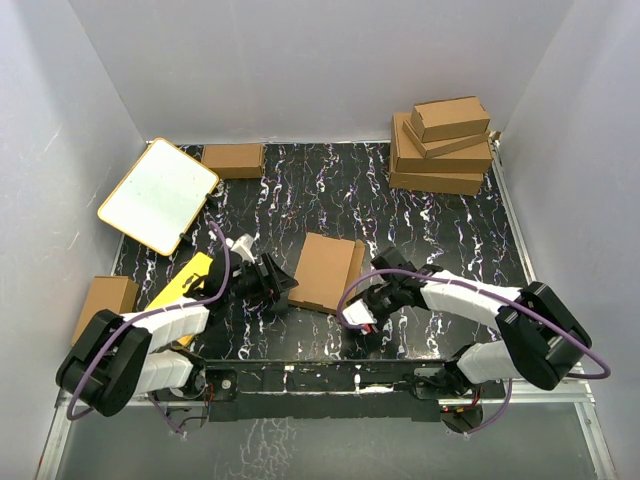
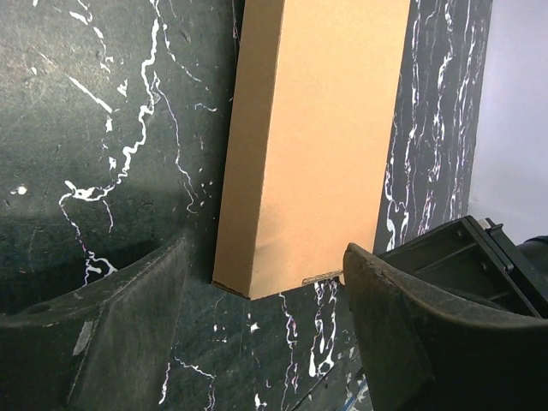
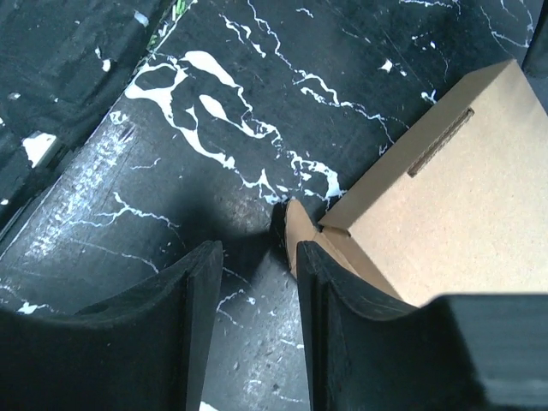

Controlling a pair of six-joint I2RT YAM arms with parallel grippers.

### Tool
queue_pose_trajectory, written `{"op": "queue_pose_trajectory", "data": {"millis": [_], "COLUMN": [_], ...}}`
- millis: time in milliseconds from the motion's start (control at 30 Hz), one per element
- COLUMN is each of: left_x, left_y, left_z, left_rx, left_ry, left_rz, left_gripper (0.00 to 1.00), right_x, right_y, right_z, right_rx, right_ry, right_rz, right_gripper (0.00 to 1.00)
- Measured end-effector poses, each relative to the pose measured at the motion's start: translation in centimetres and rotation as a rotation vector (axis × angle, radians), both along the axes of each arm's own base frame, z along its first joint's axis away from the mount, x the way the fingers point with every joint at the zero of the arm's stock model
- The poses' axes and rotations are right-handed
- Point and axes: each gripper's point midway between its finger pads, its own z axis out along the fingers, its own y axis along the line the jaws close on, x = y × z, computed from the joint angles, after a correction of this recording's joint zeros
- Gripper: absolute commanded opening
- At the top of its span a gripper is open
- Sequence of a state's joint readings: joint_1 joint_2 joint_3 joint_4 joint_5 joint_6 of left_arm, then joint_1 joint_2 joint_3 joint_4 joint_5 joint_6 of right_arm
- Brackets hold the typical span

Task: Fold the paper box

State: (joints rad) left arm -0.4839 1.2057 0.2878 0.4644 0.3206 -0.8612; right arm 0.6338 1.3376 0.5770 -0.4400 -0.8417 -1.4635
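Observation:
The paper box lies flat and not fully shut in the middle of the black marbled table. My left gripper is at its left end. In the left wrist view the box runs away from me and its near end reaches just between the open fingers, around the gripper. My right gripper is at the box's right side. There the jaws stand narrowly apart over bare table, and one finger rests against a small corner flap of the box.
A white board with an orange rim leans at the back left, and a yellow card lies under the left arm. Finished brown boxes are stacked at the back right. Single boxes sit at the back and far left.

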Motion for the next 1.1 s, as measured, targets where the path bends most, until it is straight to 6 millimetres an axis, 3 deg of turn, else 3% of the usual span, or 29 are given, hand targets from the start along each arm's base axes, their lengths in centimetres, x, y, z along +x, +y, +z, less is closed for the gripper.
{"op": "queue_pose_trajectory", "data": {"millis": [400,1100], "left_x": [-0.3,0.3], "left_y": [-0.3,-0.4], "left_z": [-0.7,-1.5], "left_rx": [0.017,0.041], "left_ry": [0.012,0.016], "left_rz": [-0.005,0.003], "left_gripper": [0.67,0.64], "right_x": [0.6,1.6], "right_y": [1.3,1.5], "right_z": [-0.6,-1.2], "right_rx": [-0.026,-0.060], "right_ry": [-0.060,-0.066], "right_rz": [-0.009,-0.084], "right_gripper": [0.37,0.16]}}
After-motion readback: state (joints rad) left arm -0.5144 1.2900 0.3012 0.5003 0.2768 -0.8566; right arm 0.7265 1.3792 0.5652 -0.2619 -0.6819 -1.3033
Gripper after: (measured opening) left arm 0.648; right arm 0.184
